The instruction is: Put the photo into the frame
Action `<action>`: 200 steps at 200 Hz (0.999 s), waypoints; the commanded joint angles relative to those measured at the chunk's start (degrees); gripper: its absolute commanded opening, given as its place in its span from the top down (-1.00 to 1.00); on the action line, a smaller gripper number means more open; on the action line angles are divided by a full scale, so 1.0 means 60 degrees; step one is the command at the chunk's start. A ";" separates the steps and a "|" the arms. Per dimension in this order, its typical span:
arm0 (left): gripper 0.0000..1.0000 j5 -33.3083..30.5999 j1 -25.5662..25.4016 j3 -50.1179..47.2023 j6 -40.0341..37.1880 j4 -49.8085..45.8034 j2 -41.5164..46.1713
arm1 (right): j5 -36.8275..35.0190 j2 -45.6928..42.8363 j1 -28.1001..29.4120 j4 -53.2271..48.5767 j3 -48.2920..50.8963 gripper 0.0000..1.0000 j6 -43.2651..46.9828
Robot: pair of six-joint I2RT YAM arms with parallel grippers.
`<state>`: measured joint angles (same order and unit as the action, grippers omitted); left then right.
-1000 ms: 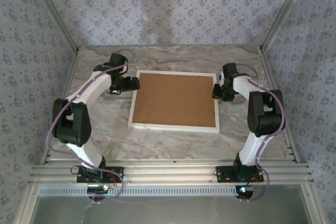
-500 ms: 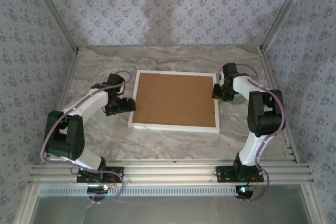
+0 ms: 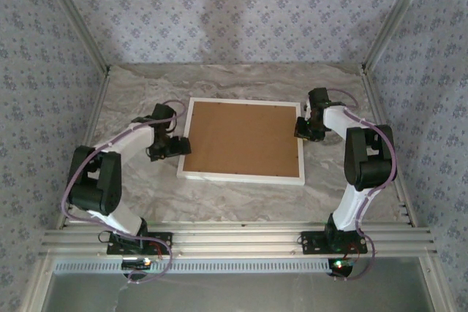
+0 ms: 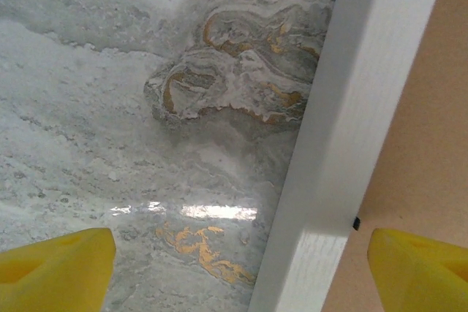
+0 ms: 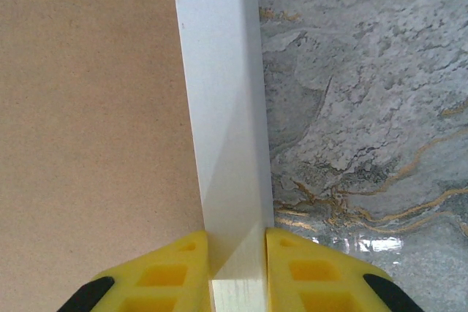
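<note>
Right gripper [image 5: 238,253] — astride the frame [image 5: 219,107]

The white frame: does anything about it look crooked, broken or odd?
Nothing looks broken. The frame lies slightly askew to the table's near edge, with its brown backing board facing up. The right gripper is pinching its right rail.

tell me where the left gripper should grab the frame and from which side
Probably the left rail of the frame, from straight above. It lies flat, and the thin moulding fits between open jaws: one on the table side, one over the brown backing board. The left gripper hangs open astride it; the right gripper pinches the right rail likewise.
</note>
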<state>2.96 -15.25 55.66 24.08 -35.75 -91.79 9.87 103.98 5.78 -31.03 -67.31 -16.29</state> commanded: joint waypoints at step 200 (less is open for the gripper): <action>-0.79 -0.0367 0.0123 0.0386 0.0002 -0.0212 0.0546 | 0.0333 0.0042 0.0136 -0.0119 0.0144 0.57 -0.0135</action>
<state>0.80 -15.00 55.72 24.08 -35.90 -91.09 10.35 104.01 6.04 -31.03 -67.31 -16.29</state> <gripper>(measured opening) 0.897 0.215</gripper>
